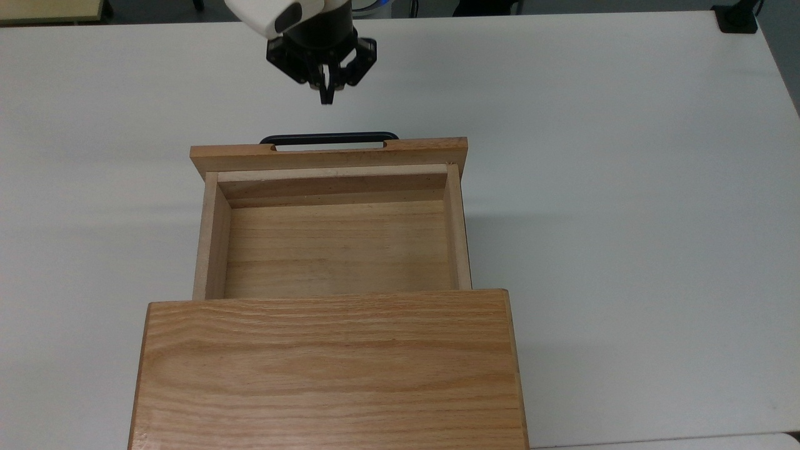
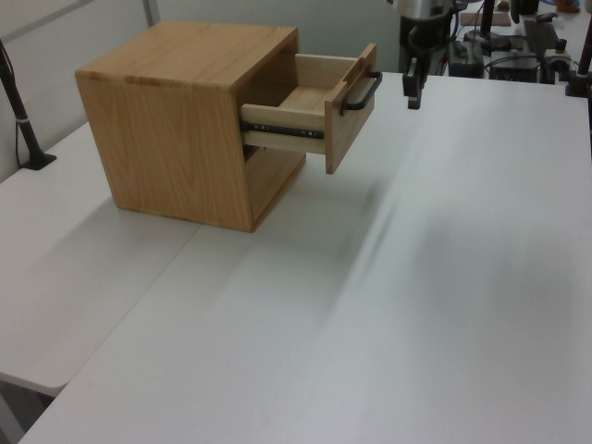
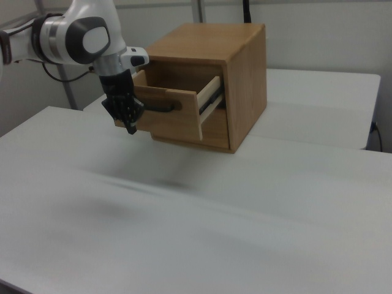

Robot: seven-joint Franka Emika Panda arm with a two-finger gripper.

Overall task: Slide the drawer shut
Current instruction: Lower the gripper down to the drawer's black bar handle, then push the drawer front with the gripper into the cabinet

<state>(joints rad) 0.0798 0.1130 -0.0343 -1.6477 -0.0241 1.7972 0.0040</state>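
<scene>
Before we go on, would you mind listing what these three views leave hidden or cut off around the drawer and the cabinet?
- Cabinet: the top view's bottom edge cuts off its rear.
- Drawer: its back end lies under the cabinet top in the top view; the front panel hides its inside in the right view.
- Handle: the gripper covers one end in the right view.
- Arm: cut off by the top view's upper edge.

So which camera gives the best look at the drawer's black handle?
The left view: the handle shows as a whole bar standing off the drawer front. The top view sees it from above as a thin black strip past the front panel. In the right view the gripper covers part of it.
</scene>
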